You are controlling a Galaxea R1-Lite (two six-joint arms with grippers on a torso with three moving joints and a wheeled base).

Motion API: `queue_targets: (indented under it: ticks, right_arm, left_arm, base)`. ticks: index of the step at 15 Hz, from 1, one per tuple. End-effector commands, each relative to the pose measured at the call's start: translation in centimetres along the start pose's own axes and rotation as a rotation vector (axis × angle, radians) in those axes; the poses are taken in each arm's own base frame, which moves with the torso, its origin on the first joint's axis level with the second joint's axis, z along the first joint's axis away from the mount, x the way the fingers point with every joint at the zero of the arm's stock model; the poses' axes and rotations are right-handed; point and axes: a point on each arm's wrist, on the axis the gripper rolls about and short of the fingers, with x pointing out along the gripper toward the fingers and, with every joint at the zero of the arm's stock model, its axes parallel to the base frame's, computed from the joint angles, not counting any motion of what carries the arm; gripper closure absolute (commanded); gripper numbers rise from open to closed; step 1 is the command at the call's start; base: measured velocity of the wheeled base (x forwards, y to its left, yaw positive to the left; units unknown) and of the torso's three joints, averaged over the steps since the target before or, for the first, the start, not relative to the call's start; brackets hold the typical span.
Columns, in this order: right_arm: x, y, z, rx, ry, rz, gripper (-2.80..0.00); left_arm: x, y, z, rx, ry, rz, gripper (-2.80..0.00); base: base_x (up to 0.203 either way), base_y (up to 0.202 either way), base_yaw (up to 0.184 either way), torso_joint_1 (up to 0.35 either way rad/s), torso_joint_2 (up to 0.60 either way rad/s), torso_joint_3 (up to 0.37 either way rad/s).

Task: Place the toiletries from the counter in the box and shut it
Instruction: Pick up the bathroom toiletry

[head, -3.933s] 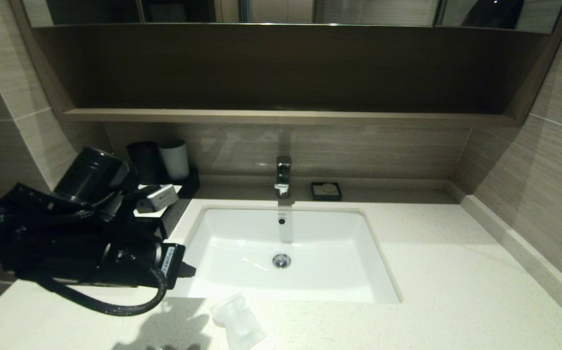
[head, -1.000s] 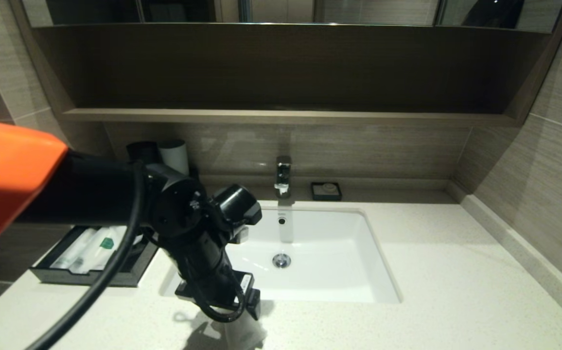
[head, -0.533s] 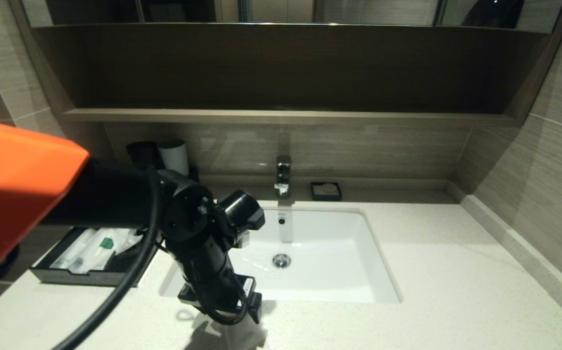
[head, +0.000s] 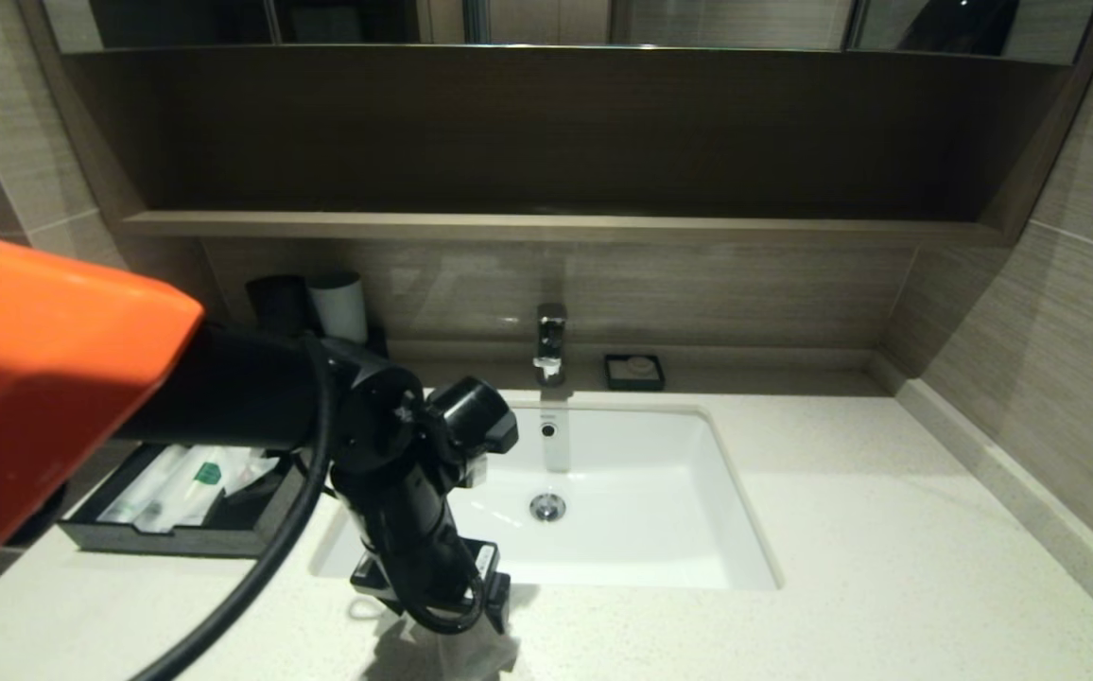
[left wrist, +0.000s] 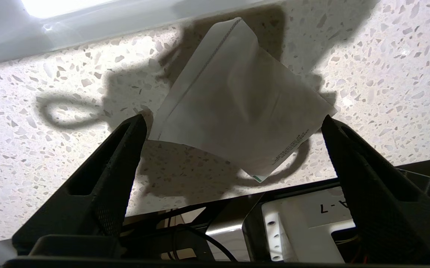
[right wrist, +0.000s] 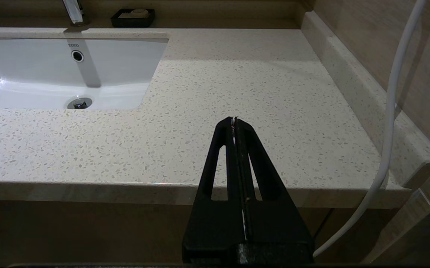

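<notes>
A white sachet (left wrist: 241, 100) lies flat on the speckled counter in front of the sink; in the head view only its edge (head: 480, 653) shows under my left arm. My left gripper (left wrist: 233, 123) hangs just above it, open wide, one finger at each side of the sachet, apart from it. The black box (head: 178, 541) stands open at the left of the sink with white toiletry packets (head: 189, 478) inside. My right gripper (right wrist: 234, 121) is shut and empty, parked off the counter's front edge at the right.
The white sink (head: 556, 497) with its tap (head: 551, 340) fills the middle. A black and a white cup (head: 338, 305) stand behind the box. A small black soap dish (head: 634, 371) sits beside the tap. The wall kerb (head: 1010, 482) bounds the counter's right.
My left arm has come down over the sachet. The box, earlier hidden by the arm, now shows open.
</notes>
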Motion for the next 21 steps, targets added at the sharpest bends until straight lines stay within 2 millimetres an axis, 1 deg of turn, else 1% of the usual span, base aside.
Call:
queue_targets:
  ticks: [1,8,17,18,21]
  right_arm:
    - [0.01,0.0,-0.04,0.001,0.001,0.0,0.0]
    - [0.01,0.0,-0.04,0.0,0.001,0.0,0.0]
    - [0.01,0.0,-0.04,0.0,0.001,0.0,0.0]
    - [0.01,0.0,-0.04,0.0,0.001,0.0,0.0]
    - [0.01,0.0,-0.04,0.0,0.001,0.0,0.0]
  left_arm:
    - [0.12,0.03,0.03,-0.014,0.006,0.002,-2.8]
    - [0.52,0.23,0.51,-0.06,0.007,0.012,-2.8]
    - [0.47,0.75,0.86,-0.081,-0.001,0.015,-2.8]
    - [0.47,0.75,0.86,-0.081,-0.001,0.015,0.0]
    - [0.71,0.76,0.88,-0.081,0.006,0.018,0.0]
  base:
    - [0.0,0.0,0.0,0.0,0.0,0.0]
    - [0.0,0.0,0.0,0.0,0.0,0.0]
    - [0.0,0.0,0.0,0.0,0.0,0.0]
    - [0.0,0.0,0.0,0.0,0.0,0.0]
    - [0.0,0.0,0.0,0.0,0.0,0.0]
